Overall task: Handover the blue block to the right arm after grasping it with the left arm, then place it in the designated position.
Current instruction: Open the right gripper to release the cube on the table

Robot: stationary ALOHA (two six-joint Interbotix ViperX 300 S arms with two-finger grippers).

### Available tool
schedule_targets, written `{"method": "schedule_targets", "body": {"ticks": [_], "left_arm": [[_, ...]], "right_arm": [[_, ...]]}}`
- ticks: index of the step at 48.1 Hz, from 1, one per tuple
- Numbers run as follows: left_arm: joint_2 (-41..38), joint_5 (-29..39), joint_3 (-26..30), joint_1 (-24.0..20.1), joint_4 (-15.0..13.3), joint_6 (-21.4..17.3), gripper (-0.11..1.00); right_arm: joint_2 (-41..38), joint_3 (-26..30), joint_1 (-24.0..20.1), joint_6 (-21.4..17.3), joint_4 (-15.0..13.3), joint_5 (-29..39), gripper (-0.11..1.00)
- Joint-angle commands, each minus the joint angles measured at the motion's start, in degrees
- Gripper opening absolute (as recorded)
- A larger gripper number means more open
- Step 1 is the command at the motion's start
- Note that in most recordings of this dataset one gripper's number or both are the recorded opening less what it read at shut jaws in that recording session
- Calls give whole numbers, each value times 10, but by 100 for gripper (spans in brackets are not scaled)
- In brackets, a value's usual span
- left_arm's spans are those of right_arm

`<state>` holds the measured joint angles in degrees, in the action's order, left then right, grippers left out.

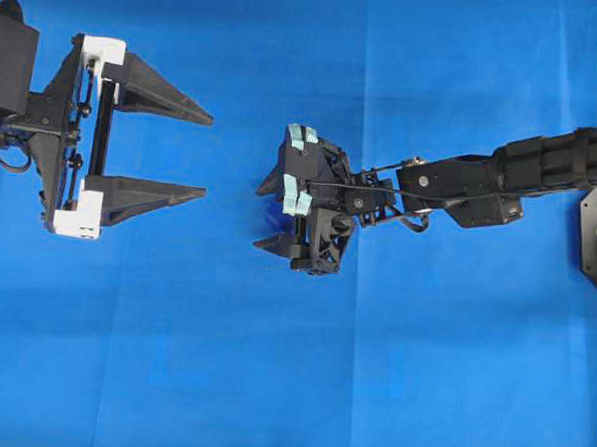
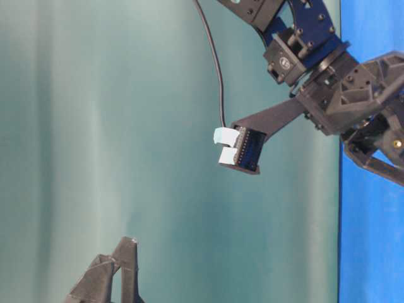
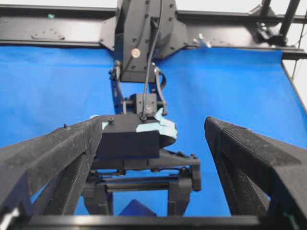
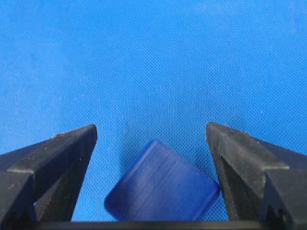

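Overhead view: left pincer (image 1: 208,153), white brackets, sits at left of frame, its two fingers spread wide and pointing right, nothing between them. Right arm (image 1: 542,166) reaches in from the right edge; right pincer (image 1: 266,215) near centre, pointing left, well apart from the left one. A sliver of the blue block (image 1: 275,215) shows between its finger tips, on the blue cloth (image 1: 270,382) covering the table. Table-level view: right pincer (image 2: 243,148) in the upper right, pale tape patches on it; block not made out here; tips of the left pincer (image 2: 120,265) at the bottom edge. Left wrist view: own fingers (image 3: 57,153) wide apart in the foreground, right pincer (image 3: 139,191) facing them at centre, a corner of the block (image 3: 136,209) low between its fingers. Right wrist view: block (image 4: 162,184) lies on the cloth at bottom centre, turned at an angle. Fingers (image 4: 53,158) stand open on either side; the right-hand one sits just beside or touching a block corner, the left-hand one clear of it.
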<state>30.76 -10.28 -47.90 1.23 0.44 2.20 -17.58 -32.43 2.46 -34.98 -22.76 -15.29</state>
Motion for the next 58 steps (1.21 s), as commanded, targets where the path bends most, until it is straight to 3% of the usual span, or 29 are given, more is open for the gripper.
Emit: {"method": "schedule_targets", "body": {"ticks": [1, 13, 42, 58], "left_arm": [[6, -4, 12, -1, 1, -2, 92], [7, -4, 12, -1, 1, -2, 92], [7, -3, 12, -1, 1, -1, 92], [7, -3, 12, -1, 0, -1, 92]], "right_arm": [[33, 2, -4, 0, 3, 3, 84], [82, -7, -12, 0, 2, 28, 85], [320, -19, -34, 1, 0, 256, 85], [426, -46, -35, 3, -1, 317, 84]]}}
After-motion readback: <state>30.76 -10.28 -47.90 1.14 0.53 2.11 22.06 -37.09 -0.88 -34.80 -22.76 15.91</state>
